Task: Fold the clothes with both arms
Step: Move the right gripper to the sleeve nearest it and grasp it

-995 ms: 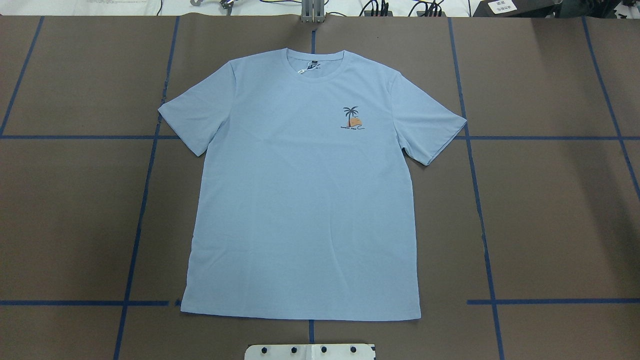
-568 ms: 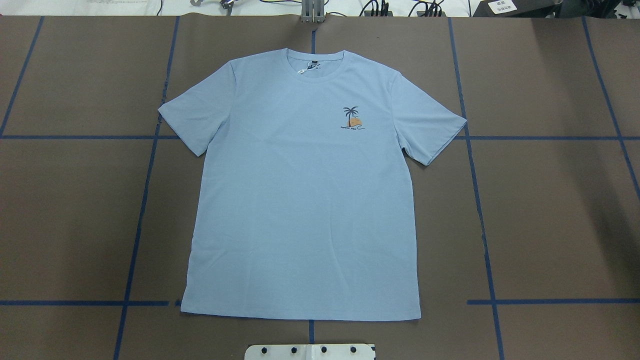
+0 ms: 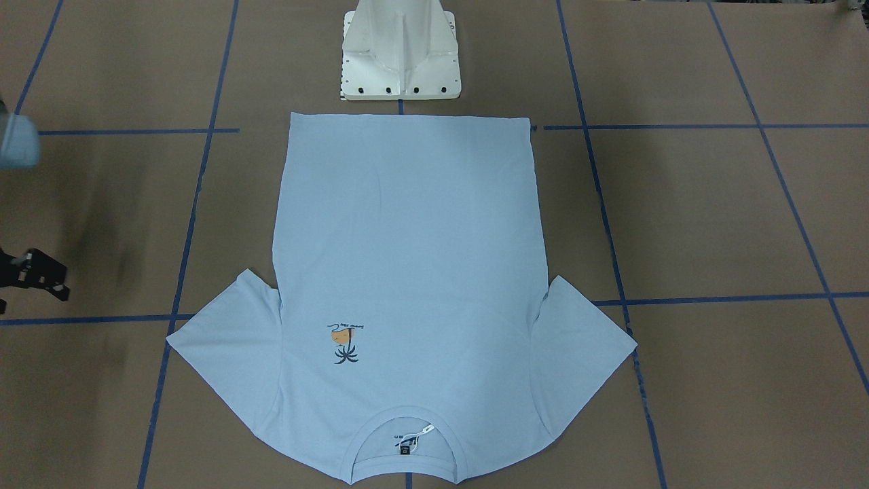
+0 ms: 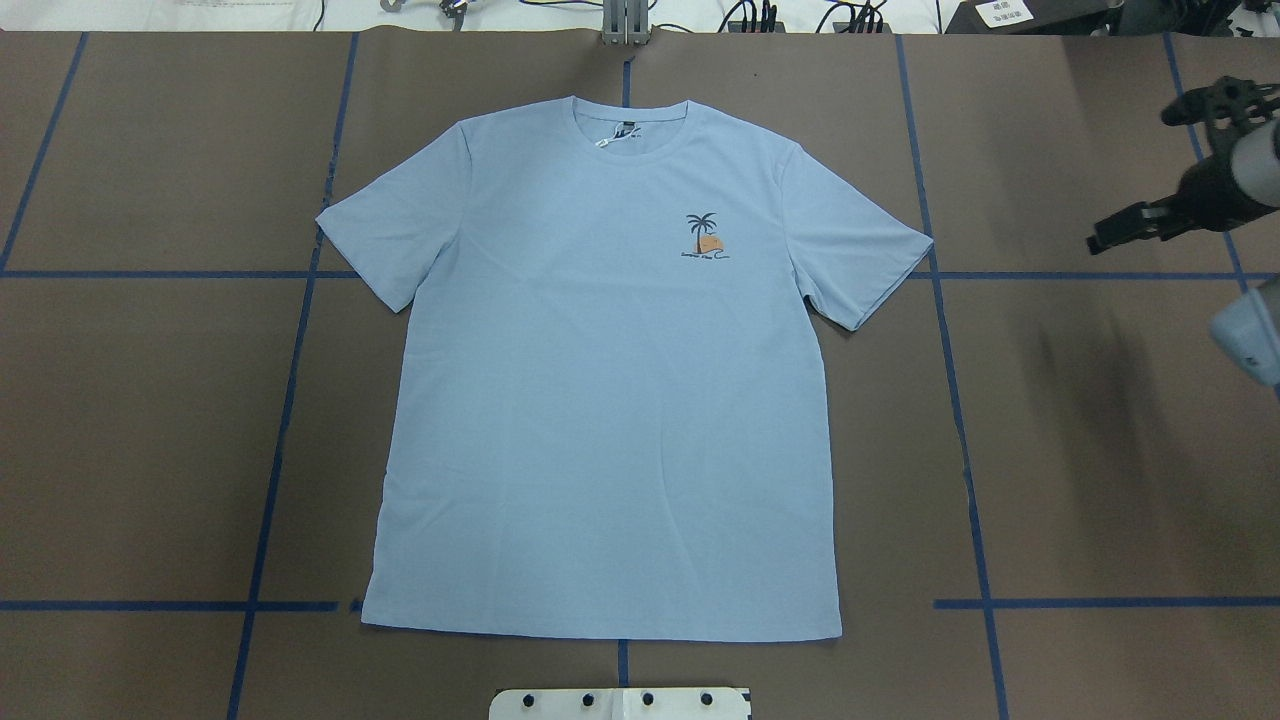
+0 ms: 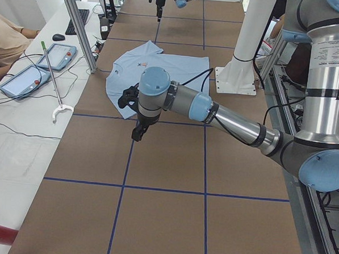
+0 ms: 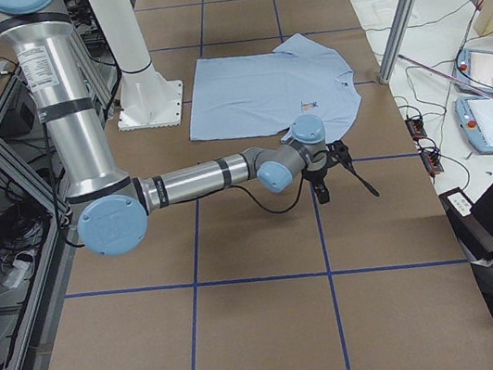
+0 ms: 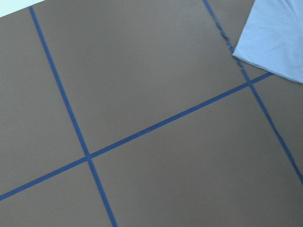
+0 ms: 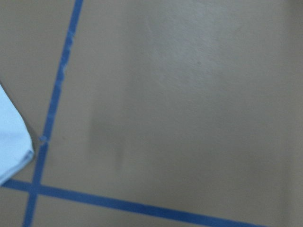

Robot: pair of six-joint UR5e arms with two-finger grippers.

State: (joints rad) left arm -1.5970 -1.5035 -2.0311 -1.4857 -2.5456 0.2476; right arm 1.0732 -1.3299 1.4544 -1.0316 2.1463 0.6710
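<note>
the light blue t-shirt point(image 4: 600, 420) lies flat and face up in the middle of the bench point(image 4: 1100, 450). its collar point(image 4: 632, 156) is at the top of the overhead frame and its hem point(image 4: 600, 630) at the bottom, near the white pedestal point(image 3: 400, 61). no fold is made yet, so i judge that the step in hand is the approach for the first grasp. to do it well, both end effectors should come down on matching points at the two sides of the shirt. they should pinch only the cloth, then lift and travel together, so that the fabric does not skew.

the right arm point(image 6: 199, 178) reaches low over the bench, with the forearm almost level and the wrist bent down. the right end effector point(image 4: 1120, 228) is at the upper right edge of the overhead frame, well apart from the near sleeve point(image 4: 860, 250). whether its fingers are spread or pressed together i cannot tell. the left arm point(image 5: 232, 119) is stretched out in the same manner. the left end effector point(image 5: 138, 125) points down over bare bench, apart from the shirt, and its state i also cannot tell.
</note>
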